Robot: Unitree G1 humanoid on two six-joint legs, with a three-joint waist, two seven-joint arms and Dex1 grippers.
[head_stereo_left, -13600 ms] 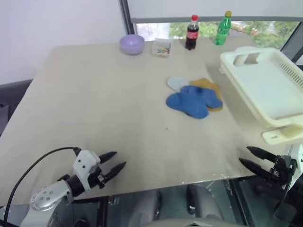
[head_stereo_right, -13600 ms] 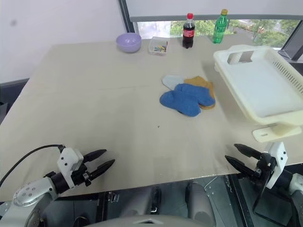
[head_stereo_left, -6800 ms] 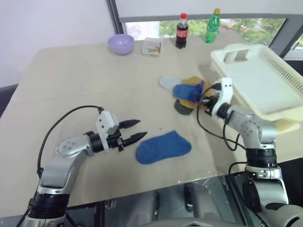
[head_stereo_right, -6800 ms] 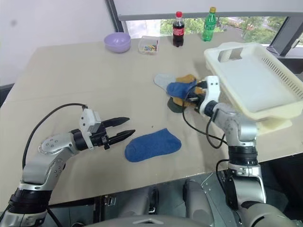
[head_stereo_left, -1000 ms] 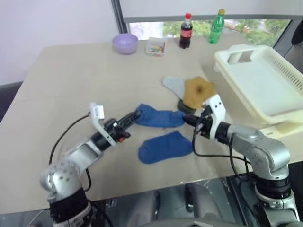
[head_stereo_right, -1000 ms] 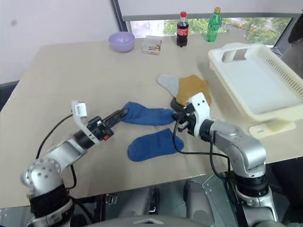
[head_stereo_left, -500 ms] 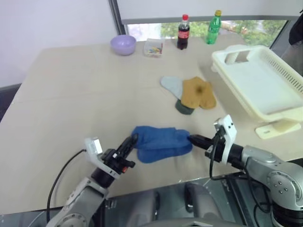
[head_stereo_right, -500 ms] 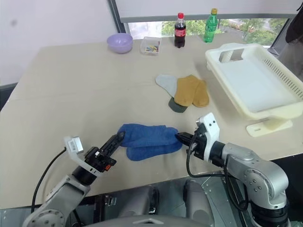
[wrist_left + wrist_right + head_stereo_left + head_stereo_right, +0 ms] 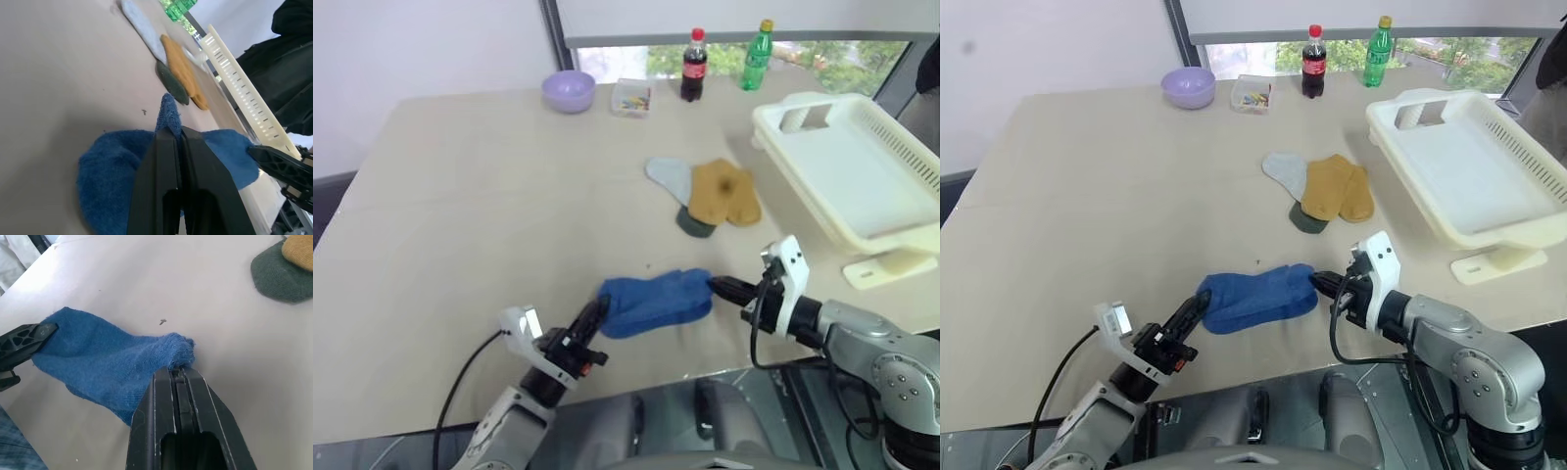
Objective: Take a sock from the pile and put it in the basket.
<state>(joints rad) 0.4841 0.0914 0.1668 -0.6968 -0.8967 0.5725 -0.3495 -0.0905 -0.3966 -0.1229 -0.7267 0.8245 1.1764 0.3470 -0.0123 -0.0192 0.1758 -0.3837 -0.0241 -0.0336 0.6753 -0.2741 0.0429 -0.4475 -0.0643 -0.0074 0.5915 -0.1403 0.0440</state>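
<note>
A royal blue sock (image 9: 656,300) lies stretched near the table's front edge, on top of a second blue sock. My left gripper (image 9: 596,312) is shut on its left end; the left wrist view shows the fingers (image 9: 168,147) pinching a raised fold. My right gripper (image 9: 717,287) is shut on the right end (image 9: 179,349). The pile (image 9: 710,193) of pale grey-blue, mustard and dark green socks sits further back at mid-table. The cream-white basket (image 9: 867,181) stands at the right, apart from both grippers.
Along the far edge stand a lilac bowl (image 9: 569,91), a small clear box (image 9: 631,98), a cola bottle (image 9: 691,65) and a green bottle (image 9: 755,56). A person in dark clothing (image 9: 288,63) is beyond the basket. The table's front edge is just behind both grippers.
Both grippers have carried the stretched blue sock onto the other blue sock. Both were open earlier and are now shut on it.
</note>
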